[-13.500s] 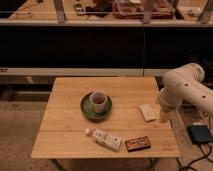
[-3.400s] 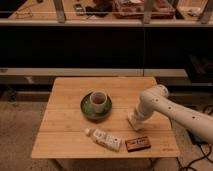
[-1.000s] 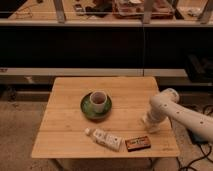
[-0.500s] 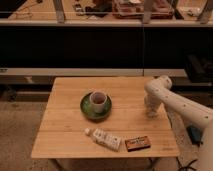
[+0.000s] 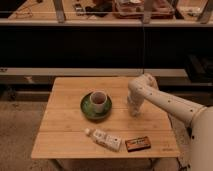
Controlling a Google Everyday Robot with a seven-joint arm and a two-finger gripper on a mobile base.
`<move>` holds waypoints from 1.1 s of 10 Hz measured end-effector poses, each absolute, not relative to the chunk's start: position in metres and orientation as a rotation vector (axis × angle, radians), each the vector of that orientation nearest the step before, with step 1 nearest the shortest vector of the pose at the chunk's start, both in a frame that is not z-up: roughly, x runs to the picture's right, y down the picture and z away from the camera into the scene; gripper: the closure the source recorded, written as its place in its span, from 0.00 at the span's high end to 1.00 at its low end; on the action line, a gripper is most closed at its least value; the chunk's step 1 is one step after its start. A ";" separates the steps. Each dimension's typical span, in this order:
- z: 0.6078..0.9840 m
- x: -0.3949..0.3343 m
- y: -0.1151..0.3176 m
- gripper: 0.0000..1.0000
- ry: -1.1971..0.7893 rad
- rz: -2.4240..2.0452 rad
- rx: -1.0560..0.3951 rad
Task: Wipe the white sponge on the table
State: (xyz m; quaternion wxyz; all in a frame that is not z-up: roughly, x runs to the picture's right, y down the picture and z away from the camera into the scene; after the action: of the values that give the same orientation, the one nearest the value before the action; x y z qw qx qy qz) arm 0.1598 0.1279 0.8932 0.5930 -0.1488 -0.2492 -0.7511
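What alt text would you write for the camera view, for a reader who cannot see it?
A white robot arm reaches from the right, its gripper down on the right half of a light wooden table, beside a cup on a green saucer. A white carton and a dark flat box lie near the front edge.

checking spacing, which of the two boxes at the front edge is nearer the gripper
The dark orange-edged flat box: it lies right of the white carton, more nearly below the gripper, which is down at the table.
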 end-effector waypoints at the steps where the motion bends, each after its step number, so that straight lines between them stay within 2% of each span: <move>1: 0.869 0.158 0.145 0.00 -0.606 -1.779 -0.326; 3: 0.845 0.169 0.170 0.00 -0.625 -1.796 -0.323; 6: 0.826 0.243 0.205 0.00 -0.560 -1.767 -0.413; 9: 0.843 0.306 0.190 0.00 -0.412 -1.712 -0.499; 11: 0.874 0.319 0.159 0.00 -0.308 -1.668 -0.524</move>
State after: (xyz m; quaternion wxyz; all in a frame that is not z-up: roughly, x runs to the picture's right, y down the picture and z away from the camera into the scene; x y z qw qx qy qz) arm 0.3195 0.1593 0.8738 0.6313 -0.2288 -0.1348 -0.7286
